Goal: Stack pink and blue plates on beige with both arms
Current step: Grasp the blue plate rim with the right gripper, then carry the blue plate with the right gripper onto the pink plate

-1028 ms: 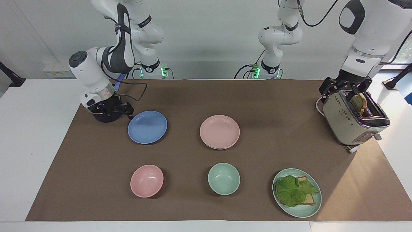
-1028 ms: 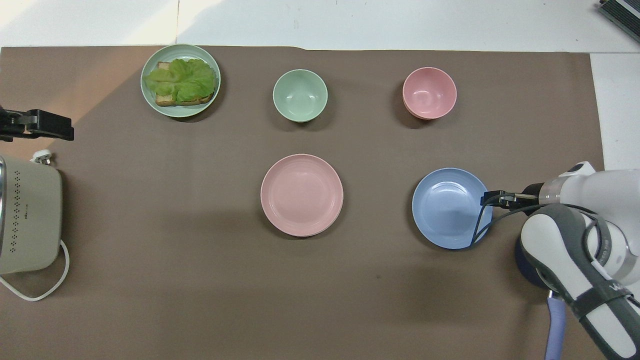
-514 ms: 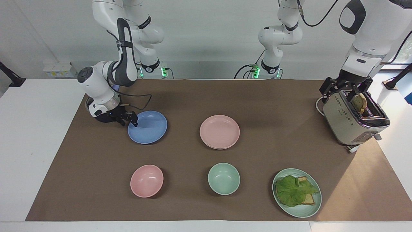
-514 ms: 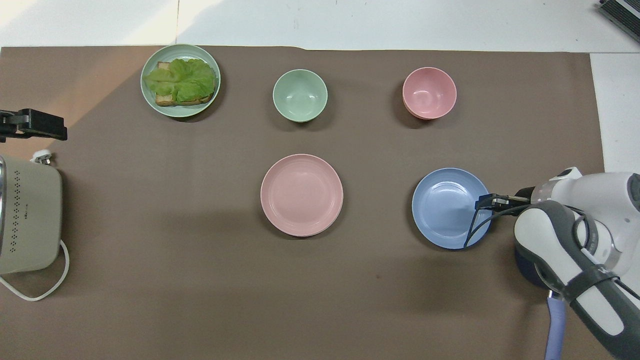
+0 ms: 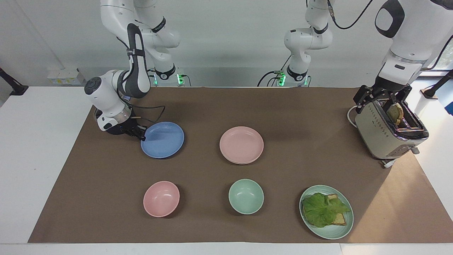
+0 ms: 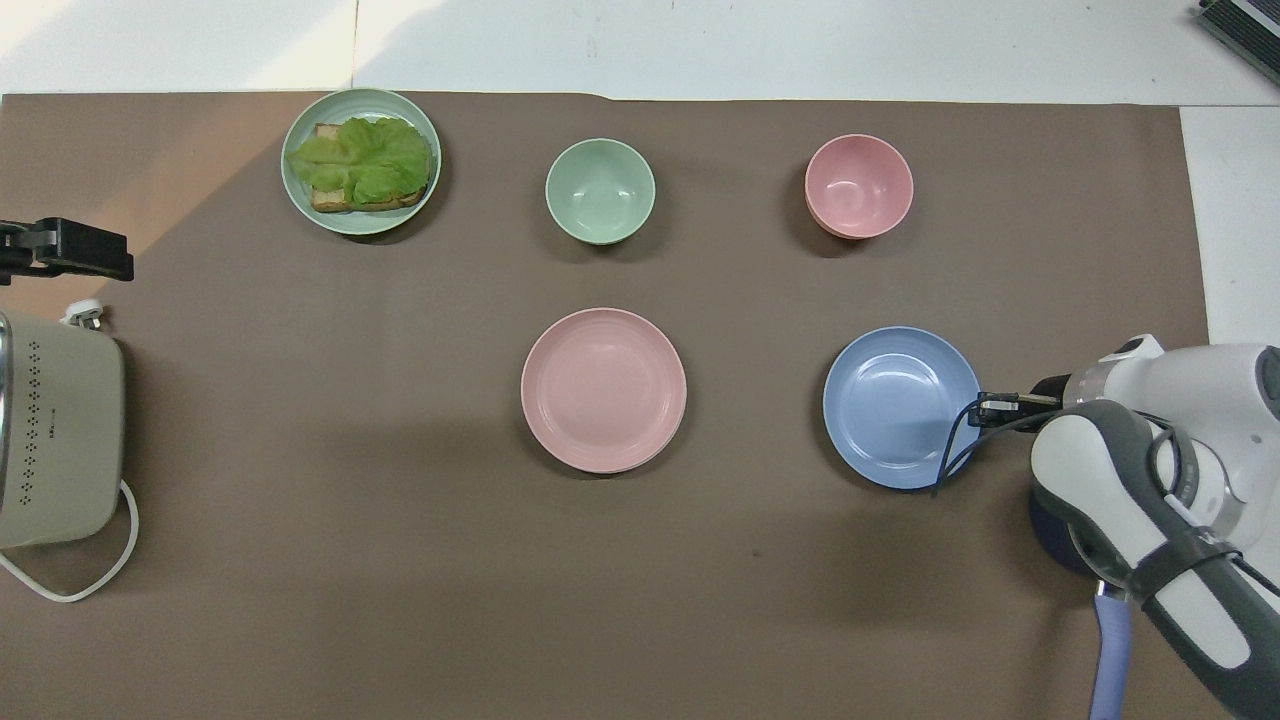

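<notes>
Blue plate (image 5: 162,139) lies flat; right gripper (image 5: 142,137) pinches its rim.

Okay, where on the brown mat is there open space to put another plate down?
Bare mat lies between the pink plate and the toaster, and along the robots' edge. Crowded: the row of bowls, and around the blue plate with the right gripper.

One camera sat high across the tabletop (image 5: 226,102), facing me. Another hung above my end, looking steeply down and forward. Both took in the same brown mat (image 6: 640,560) from a distance.
</notes>
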Robot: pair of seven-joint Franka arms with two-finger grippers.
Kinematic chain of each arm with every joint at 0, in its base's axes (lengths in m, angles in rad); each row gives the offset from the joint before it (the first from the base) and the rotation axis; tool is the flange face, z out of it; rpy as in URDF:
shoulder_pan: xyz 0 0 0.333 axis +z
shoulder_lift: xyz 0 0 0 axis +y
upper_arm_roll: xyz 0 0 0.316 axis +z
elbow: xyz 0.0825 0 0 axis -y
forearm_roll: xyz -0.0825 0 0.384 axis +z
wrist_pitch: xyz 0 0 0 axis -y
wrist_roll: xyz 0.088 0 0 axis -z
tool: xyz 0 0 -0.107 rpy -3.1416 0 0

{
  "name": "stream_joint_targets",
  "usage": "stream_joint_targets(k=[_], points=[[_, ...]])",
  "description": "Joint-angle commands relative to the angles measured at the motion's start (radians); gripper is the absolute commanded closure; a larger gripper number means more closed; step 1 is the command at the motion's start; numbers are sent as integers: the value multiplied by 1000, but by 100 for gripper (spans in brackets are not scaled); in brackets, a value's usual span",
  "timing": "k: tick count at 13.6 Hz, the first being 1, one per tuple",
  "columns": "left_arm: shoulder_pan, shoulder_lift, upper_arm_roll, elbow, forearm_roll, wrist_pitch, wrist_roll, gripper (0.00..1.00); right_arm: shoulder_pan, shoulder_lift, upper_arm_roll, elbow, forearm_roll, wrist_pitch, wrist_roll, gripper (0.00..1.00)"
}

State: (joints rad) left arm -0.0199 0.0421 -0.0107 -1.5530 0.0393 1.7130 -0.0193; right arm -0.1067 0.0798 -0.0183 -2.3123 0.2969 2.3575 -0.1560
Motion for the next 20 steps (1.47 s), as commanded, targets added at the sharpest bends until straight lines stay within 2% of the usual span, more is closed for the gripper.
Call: stream_joint_targets(k=[1,4,7,11,14,16,20], points=[[-3,-13,5,-7,10,-10,7,0,-2,-40,6,68,31,-107,-39,100],[-3,-13,5,-7,8,-10,7,0,24,-51,18,189,31,-252,7,100],[-3,-13,5,-7,8,-10,7,0,134,-51,18,205,31,-255,97,100],[-3,-13,5,-7,8,-10,7,0,293,-38,20,200,34,-127,275,100],[-3,-13,5,-7,8,-10,7,0,389,6,20,200,66,-20,348,100],[-3,-13,5,-7,8,-10,7,0,447,37,20,198,102,8,366,100],[-3,-13,5,-7,8,-10,7,0,539,112,20,203,103,135,481,100]])
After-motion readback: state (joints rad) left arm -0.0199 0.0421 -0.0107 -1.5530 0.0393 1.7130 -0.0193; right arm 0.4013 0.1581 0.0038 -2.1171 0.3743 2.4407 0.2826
